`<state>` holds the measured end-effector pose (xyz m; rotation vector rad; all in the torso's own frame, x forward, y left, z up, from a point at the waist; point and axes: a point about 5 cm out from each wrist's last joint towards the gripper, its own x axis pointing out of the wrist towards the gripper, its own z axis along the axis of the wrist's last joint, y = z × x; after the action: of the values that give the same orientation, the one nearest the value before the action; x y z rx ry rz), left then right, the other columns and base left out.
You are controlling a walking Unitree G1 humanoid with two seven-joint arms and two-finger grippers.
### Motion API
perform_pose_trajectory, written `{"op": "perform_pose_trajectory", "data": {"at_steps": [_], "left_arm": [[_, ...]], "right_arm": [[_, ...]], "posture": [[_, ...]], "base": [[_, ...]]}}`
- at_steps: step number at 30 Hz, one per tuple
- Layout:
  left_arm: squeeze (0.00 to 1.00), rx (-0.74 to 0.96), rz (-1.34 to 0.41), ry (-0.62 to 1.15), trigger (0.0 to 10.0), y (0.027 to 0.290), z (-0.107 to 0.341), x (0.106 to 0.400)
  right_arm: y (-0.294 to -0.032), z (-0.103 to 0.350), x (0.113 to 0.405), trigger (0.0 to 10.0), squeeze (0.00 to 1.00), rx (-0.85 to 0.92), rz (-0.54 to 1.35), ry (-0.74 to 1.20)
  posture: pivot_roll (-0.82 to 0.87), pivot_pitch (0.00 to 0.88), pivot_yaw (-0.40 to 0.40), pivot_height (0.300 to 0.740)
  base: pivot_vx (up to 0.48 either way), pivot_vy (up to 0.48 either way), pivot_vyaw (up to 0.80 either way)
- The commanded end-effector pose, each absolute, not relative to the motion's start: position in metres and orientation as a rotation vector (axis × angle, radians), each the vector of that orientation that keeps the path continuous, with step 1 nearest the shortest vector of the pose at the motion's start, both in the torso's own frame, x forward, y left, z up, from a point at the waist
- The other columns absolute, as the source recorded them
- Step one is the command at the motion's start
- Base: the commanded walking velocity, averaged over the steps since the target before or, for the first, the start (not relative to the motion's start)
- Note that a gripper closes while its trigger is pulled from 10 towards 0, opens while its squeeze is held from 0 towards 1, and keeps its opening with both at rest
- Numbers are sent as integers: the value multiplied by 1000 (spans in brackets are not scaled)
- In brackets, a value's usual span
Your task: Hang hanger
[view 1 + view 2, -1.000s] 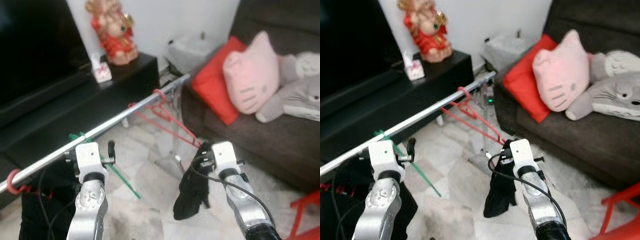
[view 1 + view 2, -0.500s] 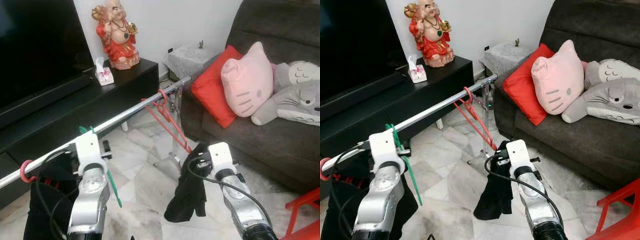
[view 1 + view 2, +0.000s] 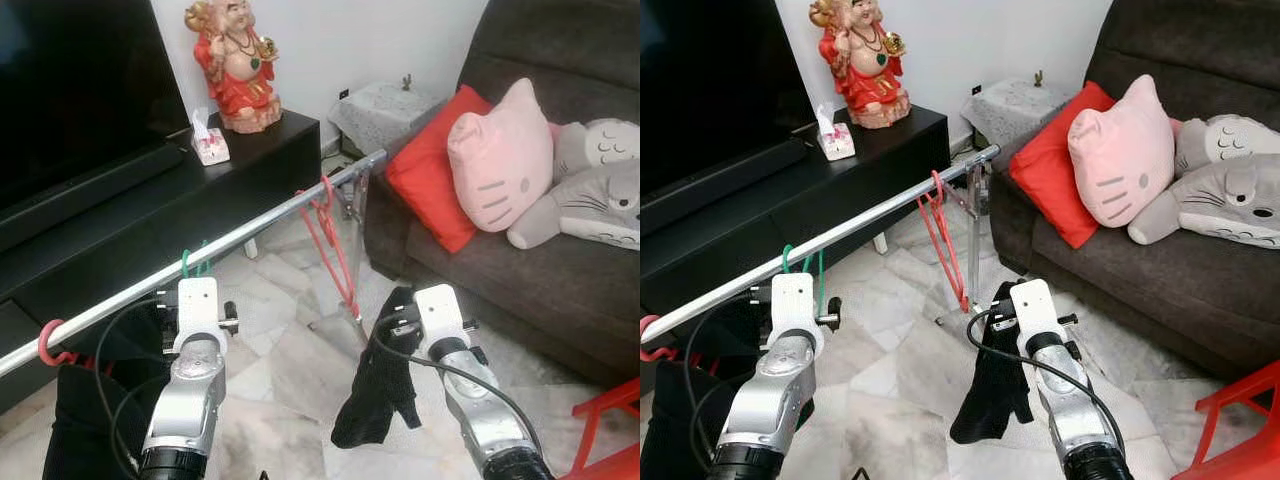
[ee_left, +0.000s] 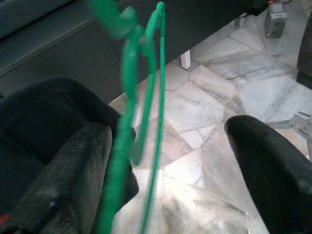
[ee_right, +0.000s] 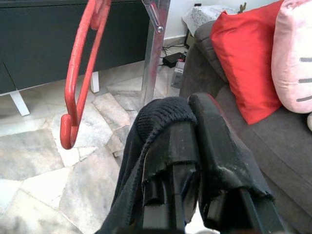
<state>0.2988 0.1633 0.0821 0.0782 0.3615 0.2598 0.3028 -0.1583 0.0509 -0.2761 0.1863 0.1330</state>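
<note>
A green hanger (image 3: 190,265) hangs by its hook on the silver rail (image 3: 250,235). My left gripper (image 4: 168,129) is right at it, open, with the green wire (image 4: 131,122) passing between its fingers (image 4: 73,180), close to one of them. Farther along the rail hangs a red hanger (image 3: 335,240), seen edge-on. My right gripper (image 5: 187,112) is lower, just beyond the red hanger (image 5: 78,83), and is shut on a black garment (image 3: 375,390) that droops toward the floor.
A pink hook (image 3: 50,345) with a dark garment (image 3: 80,420) hangs at the rail's near left end. A black TV cabinet (image 3: 150,200) with a red statue (image 3: 235,65) stands behind the rail. A dark sofa (image 3: 560,270) with cushions lies to the right, a red chair (image 3: 610,430) at bottom right.
The green hanger has swung from a slant out over the floor to hanging straight below the rail. My left arm has shifted right, under it. The red hanger has turned edge-on.
</note>
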Motion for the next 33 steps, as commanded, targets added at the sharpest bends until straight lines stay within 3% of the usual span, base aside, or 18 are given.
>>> {"op": "perform_pose_trajectory", "data": {"at_steps": [1, 33], "left_arm": [[0, 88, 254, 332, 275, 166, 87, 304], [0, 157, 273, 290, 0, 172, 90, 306]], "right_arm": [[-153, 61, 308, 10000, 0, -270, 141, 143], [-149, 58, 306, 10000, 0, -271, 148, 150]], "posture": [[-159, 0, 91, 740], [-163, 0, 106, 740]], "base": [[0, 0, 0], [0, 0, 0]]}}
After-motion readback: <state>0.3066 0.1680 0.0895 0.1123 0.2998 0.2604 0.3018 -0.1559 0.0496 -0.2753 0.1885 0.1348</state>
